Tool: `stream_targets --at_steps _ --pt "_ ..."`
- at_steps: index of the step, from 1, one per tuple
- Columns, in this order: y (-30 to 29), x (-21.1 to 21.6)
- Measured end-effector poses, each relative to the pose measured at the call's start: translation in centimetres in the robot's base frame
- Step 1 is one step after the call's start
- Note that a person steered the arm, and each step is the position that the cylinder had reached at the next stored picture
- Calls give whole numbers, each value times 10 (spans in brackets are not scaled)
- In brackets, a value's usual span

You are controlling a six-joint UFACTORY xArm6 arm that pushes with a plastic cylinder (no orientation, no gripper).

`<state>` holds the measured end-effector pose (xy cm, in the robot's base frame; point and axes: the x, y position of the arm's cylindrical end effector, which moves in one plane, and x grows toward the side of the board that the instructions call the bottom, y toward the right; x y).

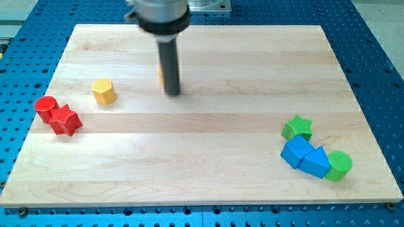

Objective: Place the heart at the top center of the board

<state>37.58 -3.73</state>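
Observation:
My dark rod comes down from the view's top, and my tip rests on the wooden board in its upper middle. A thin yellow sliver of a block shows at the rod's left edge. The rod hides most of it, so its shape cannot be made out. No heart shape shows plainly elsewhere. A yellow hexagon block lies well to the left of my tip.
A red cylinder and a red star touch each other at the board's left edge. At the lower right, a green star, a blue cube, a blue triangular block and a green cylinder cluster together.

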Motion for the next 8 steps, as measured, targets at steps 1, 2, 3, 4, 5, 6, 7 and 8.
stream_targets --at_steps 1,2,3,4,5,6,7,8 --pt "29 -67" --pt "26 -23" --pt "-4 -6" --pt "-28 5" --pt "-63 23" --pt "-21 -47" --pt "41 -103" --pt "32 -46"
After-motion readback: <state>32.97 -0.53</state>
